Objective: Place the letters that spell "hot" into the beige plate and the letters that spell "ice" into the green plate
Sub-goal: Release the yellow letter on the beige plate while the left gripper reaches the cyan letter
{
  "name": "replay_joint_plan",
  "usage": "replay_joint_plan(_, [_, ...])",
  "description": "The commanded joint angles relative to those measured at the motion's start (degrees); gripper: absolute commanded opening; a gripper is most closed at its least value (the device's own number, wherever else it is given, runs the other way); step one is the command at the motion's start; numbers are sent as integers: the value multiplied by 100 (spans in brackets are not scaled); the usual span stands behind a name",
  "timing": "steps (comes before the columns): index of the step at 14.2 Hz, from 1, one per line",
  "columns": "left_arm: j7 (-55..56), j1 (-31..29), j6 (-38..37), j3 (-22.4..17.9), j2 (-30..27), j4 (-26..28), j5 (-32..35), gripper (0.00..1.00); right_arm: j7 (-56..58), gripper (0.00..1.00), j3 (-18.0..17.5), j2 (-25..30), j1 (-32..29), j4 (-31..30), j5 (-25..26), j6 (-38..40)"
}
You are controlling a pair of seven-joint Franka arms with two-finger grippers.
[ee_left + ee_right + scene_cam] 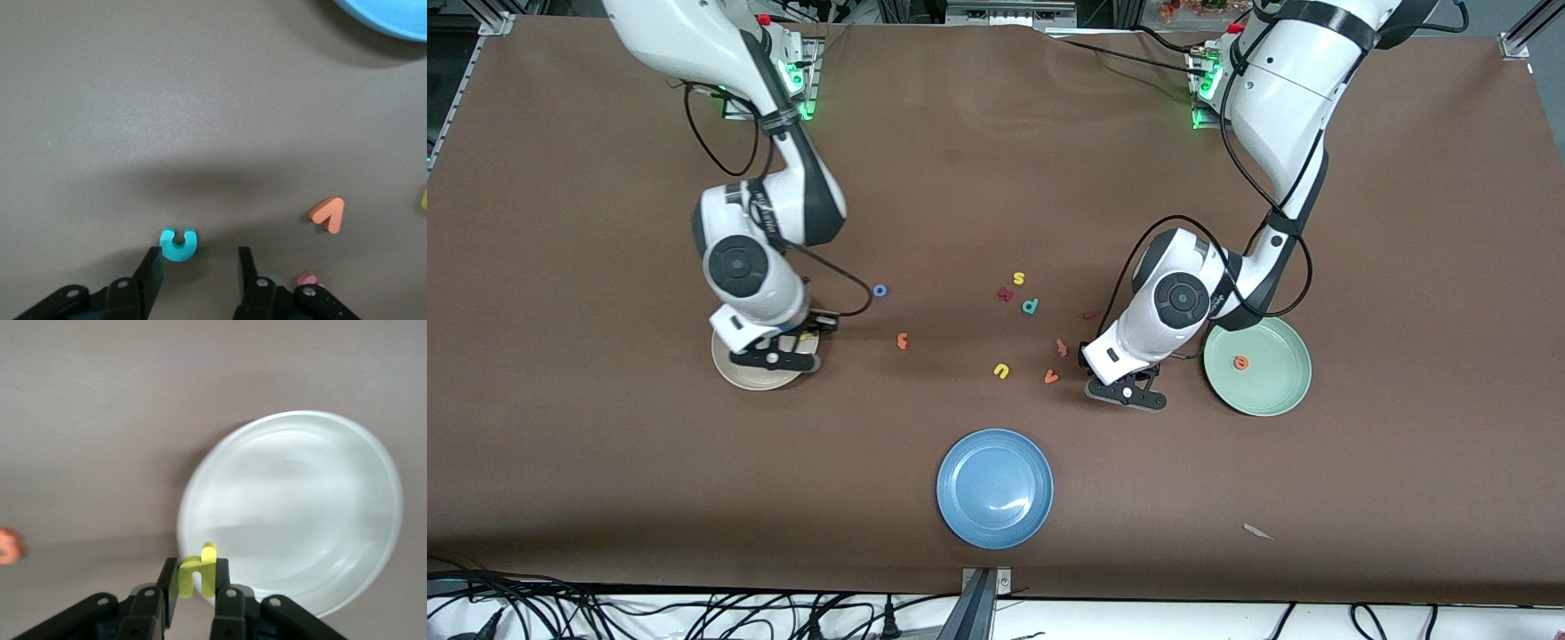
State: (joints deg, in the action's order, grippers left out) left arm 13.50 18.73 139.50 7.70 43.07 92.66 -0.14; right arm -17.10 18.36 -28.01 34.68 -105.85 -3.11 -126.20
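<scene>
Progress: orange foam "e" (1240,362) lies in pale mint-green plate (1280,391); right gripper (197,587), clamped on yellow foam "h" (197,572), hangs over cream-beige plate (373,480); left gripper (195,267), jaws parted, straddles teal foam "c" (179,245) on table; "o", "t", "i" unplaced.

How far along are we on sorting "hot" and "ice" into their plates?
Done: only the orange e lies in the green plate. In hand: the right gripper holds the yellow h over the beige plate's rim; the left gripper, down at the table, straddles the teal c, fingers not yet shut. Left: the blue o and orange t for beige, the dark red i for green.
</scene>
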Motion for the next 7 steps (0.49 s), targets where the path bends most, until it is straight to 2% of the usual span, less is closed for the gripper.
replay_joint_plan(1, [144, 69, 156, -128, 175, -152, 399, 53, 811, 0, 255, 209, 13, -541, -93, -517])
replay_joint_plan(3, [153, 8, 271, -128, 202, -143, 480, 53, 980, 0, 238, 42, -215, -656, -145, -931])
replay_joint_plan(4, [162, 17, 271, -128, 211, -143, 480, 53, 1094, 9, 229, -11, -251, -656, -320, -977])
replay_joint_plan(5, [197, 17, 280, -128, 211, -143, 480, 50, 1295, 37, 229, -125, -251, -622, -548, -968])
replay_joint_plan(6, [223, 25, 289, -128, 219, -134, 480, 49, 1367, 86, 229, -126, -242, -578, -785, -925])
replay_joint_plan(7, [284, 43, 289, -128, 228, -134, 480, 49, 1368, 100, 212, -91, -225, -525, -979, -846])
